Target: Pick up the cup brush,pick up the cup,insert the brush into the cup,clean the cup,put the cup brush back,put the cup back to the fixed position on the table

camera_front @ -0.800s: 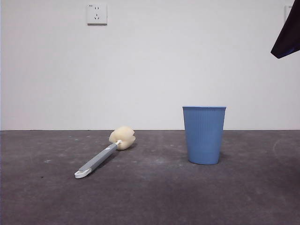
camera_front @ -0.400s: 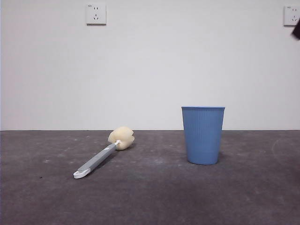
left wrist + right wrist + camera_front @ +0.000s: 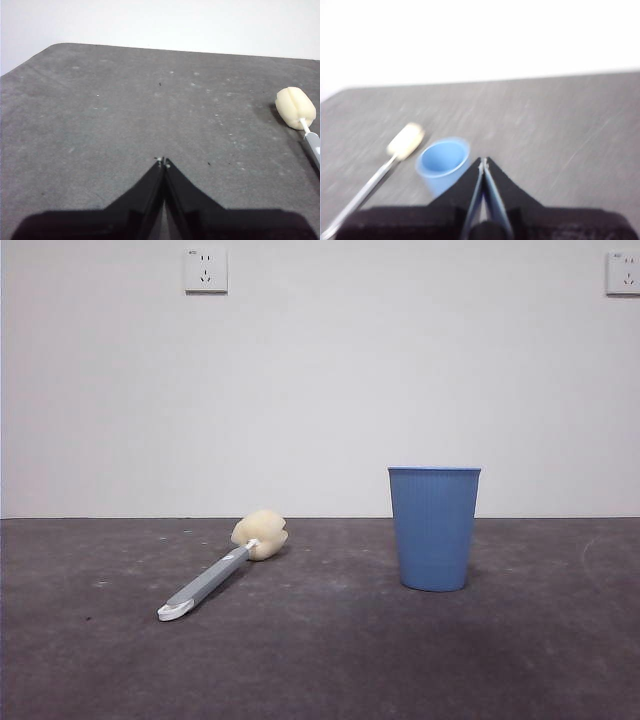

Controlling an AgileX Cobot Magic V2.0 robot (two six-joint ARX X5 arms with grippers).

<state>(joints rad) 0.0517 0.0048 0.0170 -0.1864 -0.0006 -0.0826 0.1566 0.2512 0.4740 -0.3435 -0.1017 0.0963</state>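
Note:
The cup brush lies flat on the table left of centre, its cream sponge head toward the back and its white tip toward the front. The light blue cup stands upright to its right, apart from it. Neither arm shows in the front view. My left gripper is shut and empty above bare table, with the brush's sponge head off to one side. My right gripper is shut and empty, high above the cup and the brush; that view is blurred.
A white wall with two power sockets rises behind the table's back edge. The table's rounded corner shows in the left wrist view.
The dark arm tip at the top right corner of the front view has withdrawn out of the picture. The brush and cup have stayed put.

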